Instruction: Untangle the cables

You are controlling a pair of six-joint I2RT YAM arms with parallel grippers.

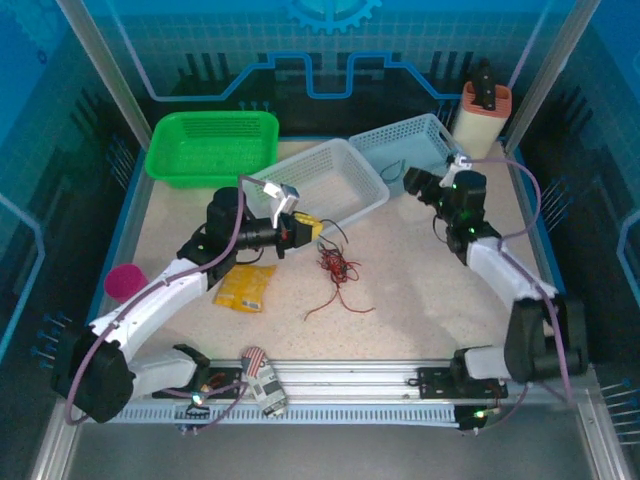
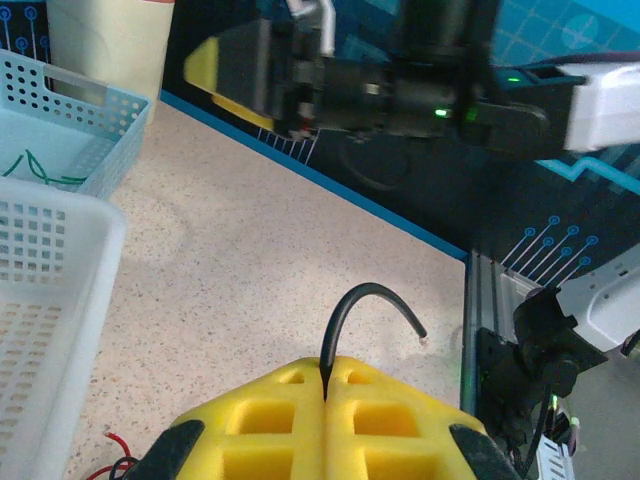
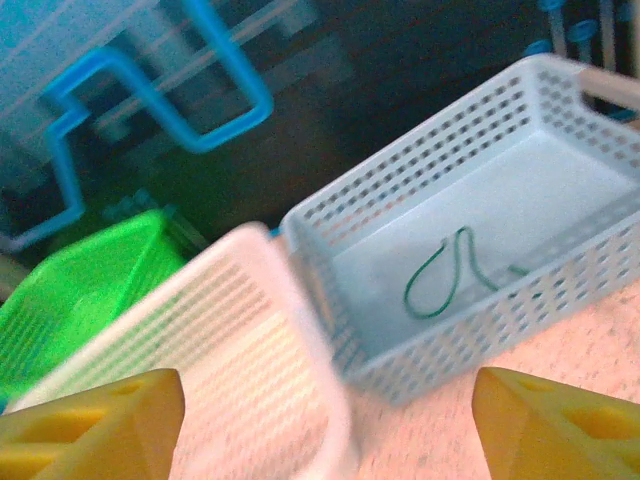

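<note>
black cable (image 2: 365,310) pinched in the clenched left gripper (image 2: 325,392), short tail out. red cables (image 1: 338,268) bunched on the counter (image 1: 420,290) nearby. risk: a pull drags the knot, or the strand slips. right gripper (image 3: 330,425) released over the basket (image 3: 400,250) with a green cable (image 3: 445,275).

1. The left arm (image 1: 160,290) is clad in white shells set between black joint housings; a purple cord (image 1: 236,215) is run along it.
2. The right arm (image 1: 500,265) is built alike, white links being joined by black motors; a second purple cord is strung beside it; a green light (image 2: 440,112) is lit on its black wrist.
3. The left claw (image 2: 327,400) is fitted with yellow fingers (image 2: 250,440), moulded with square recesses and backed in black.
4. The right claw (image 3: 325,430) is tipped with matching yellow wedges.
</note>
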